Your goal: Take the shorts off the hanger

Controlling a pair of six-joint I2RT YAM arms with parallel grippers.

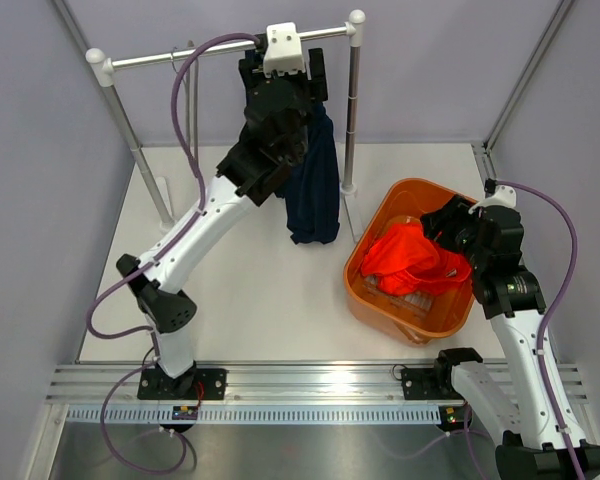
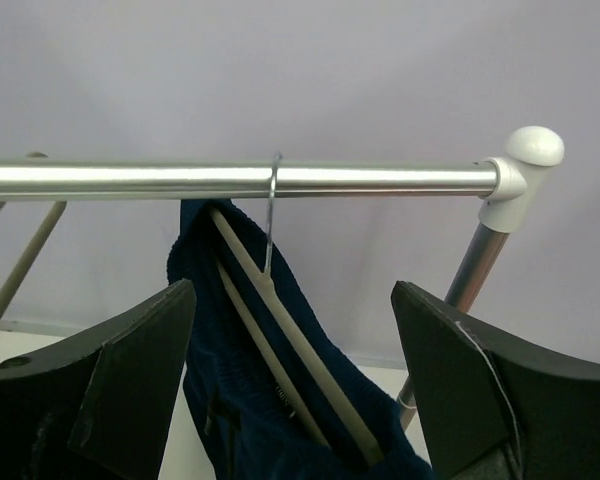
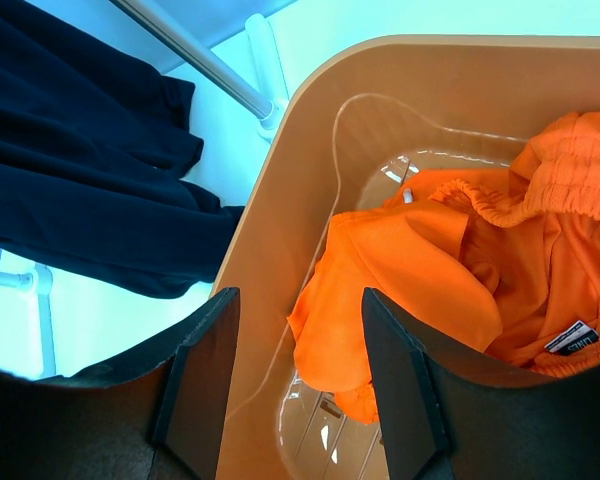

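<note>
Above the far edge of the white bench [image 1: 250,300], a silver metal rail [image 2: 130,180] on slim uprights. On that rail, by a thin wire hook, a pale plastic hanger [image 2: 280,325] with slanting bars. Draped over the hanger, a pair of dark navy fabric shorts [image 1: 317,190], not yet off it, bunched around the bars and hanging straight down toward the far middle of the bench, just beside the right upright.

Up at the rail, the left hand [image 2: 292,300], spread wide. One dark finger [image 2: 130,380] on each side of hanger and shorts, clear of both, nothing pinched.

By the right edge of the bench, an orange plastic tub [image 3: 270,190] with rounded corners. Inside it, a crumpled bright orange garment [image 1: 412,262] with an elastic waistband and a small dark label. Between the hem of the shorts and the tub's rim, only a narrow strip of bare bench.

Over the far right part of the tub, the right hand [image 3: 298,300], fingers parted, nothing gripped. Below the gap between them, in the wrist view, the tub's wall and a fold of the orange cloth.
</note>
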